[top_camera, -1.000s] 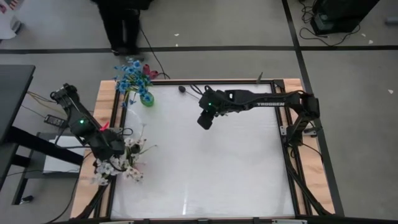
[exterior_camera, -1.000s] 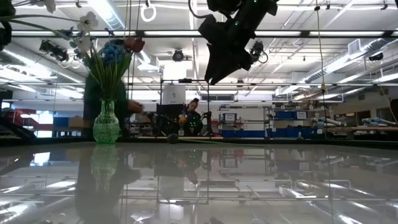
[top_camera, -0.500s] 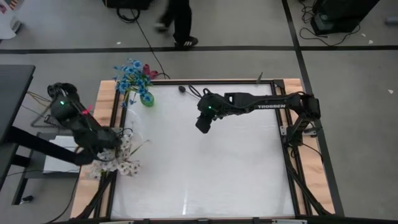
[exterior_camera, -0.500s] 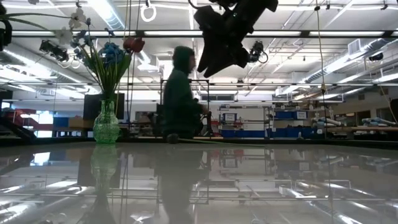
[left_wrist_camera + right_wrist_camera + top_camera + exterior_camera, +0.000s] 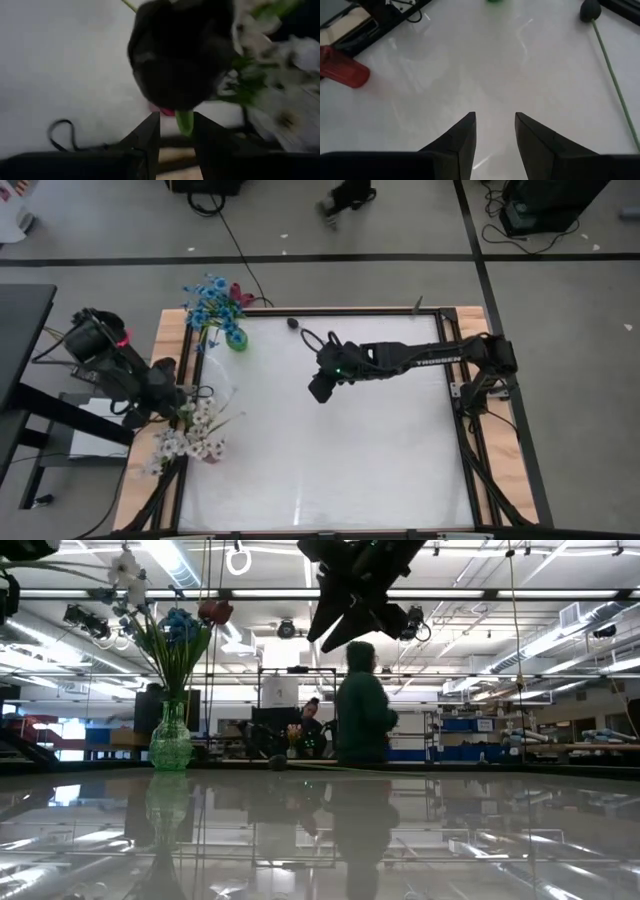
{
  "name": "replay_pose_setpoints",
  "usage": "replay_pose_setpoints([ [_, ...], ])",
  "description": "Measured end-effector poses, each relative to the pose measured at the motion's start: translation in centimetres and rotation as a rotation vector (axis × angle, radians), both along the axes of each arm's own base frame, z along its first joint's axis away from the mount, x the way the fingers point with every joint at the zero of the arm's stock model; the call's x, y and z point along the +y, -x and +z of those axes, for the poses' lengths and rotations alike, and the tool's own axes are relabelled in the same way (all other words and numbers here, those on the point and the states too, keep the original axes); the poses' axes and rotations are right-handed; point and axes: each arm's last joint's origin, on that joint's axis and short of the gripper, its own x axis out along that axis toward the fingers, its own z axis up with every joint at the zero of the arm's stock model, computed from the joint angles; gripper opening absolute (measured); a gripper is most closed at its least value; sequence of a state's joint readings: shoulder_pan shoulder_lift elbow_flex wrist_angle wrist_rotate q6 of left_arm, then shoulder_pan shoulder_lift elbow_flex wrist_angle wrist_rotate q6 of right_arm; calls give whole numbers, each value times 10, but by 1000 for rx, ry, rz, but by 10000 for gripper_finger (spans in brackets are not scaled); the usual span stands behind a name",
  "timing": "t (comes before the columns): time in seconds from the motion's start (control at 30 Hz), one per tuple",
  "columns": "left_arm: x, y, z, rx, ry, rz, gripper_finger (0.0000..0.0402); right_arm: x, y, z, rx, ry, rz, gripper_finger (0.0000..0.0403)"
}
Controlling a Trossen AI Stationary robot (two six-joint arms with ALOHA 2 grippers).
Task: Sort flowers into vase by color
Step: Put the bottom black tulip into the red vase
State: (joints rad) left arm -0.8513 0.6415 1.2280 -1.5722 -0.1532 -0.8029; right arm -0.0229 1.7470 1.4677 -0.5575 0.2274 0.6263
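Observation:
A green vase [image 5: 237, 338] at the table's far left holds blue flowers [image 5: 208, 302]. White flowers [image 5: 192, 438] stand bunched at the left edge. My left gripper [image 5: 180, 408] is above them, shut on a dark flower [image 5: 180, 50], whose head fills the left wrist view with the white flowers [image 5: 285, 105] beside it. Another dark flower [image 5: 293, 323] lies on the table by the far edge, its head [image 5: 590, 10] toward the left. My right gripper [image 5: 318, 390] hangs open over the table's middle, nothing between its fingers [image 5: 465, 135]. My left gripper has the dark flower's green stem [image 5: 184, 122] between its two fingers, just under the head. The fingers come slanting down from the table's left side and lie across the stem. The head stands above the fingertips; the stem's lower part is hidden.
A red cylinder [image 5: 340, 72] lies by the table's left edge, beside black cables. A person [image 5: 362, 705] walks past beyond the far edge. The white tabletop [image 5: 380, 460] spreads to the right and near side.
My left gripper has risen and moved toward the table's far edge, turning as it went, with the dark flower between its fingers. My right gripper has drifted a little toward the near left and rolled. The person behind the table has walked to the right.

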Motion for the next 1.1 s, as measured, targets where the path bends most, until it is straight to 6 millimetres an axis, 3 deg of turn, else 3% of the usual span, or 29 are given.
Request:
replay_pose_setpoints([
  [0.2,2,-4,-1,-76,-65,119,96,13,0,0,-18,-3,-57,145],
  [0.57,3,-4,-1,-107,-122,45,10,31,1,0,-34,-13,-82,130],
  [0.7,3,-6,1,-159,-129,97,6,38,1,0,-39,-12,-84,126],
  [1.1,21,4,42,-381,-51,228,5,40,0,1,-58,-21,-74,129],
])
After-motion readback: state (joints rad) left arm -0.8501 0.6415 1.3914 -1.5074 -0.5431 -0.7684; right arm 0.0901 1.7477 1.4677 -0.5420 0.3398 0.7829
